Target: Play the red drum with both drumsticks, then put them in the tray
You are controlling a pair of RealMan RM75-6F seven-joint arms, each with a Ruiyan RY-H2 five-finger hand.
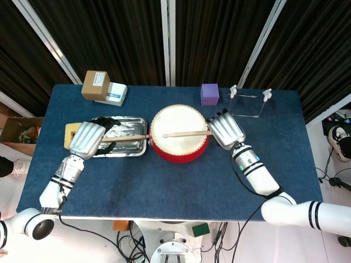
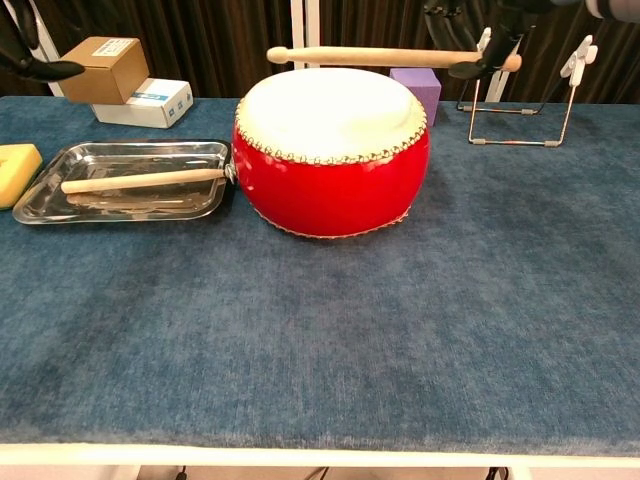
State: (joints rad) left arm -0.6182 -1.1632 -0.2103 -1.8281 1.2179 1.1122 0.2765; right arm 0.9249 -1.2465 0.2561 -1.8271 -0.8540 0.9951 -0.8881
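Above the red drum (image 2: 330,150), right hand (image 1: 226,130) holds a drumstick (image 2: 385,57).

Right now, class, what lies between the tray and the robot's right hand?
The red drum lies between the tray and the right hand, plainest in the head view.

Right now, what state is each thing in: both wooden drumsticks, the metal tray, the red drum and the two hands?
Wooden drumstick in the tray: lying flat, released.
Second wooden drumstick: held level above the drum.
Silver metal tray: holds one stick.
Red drum: upright, untouched.
Left hand: open, above the tray.
Right hand: gripping the second stick.
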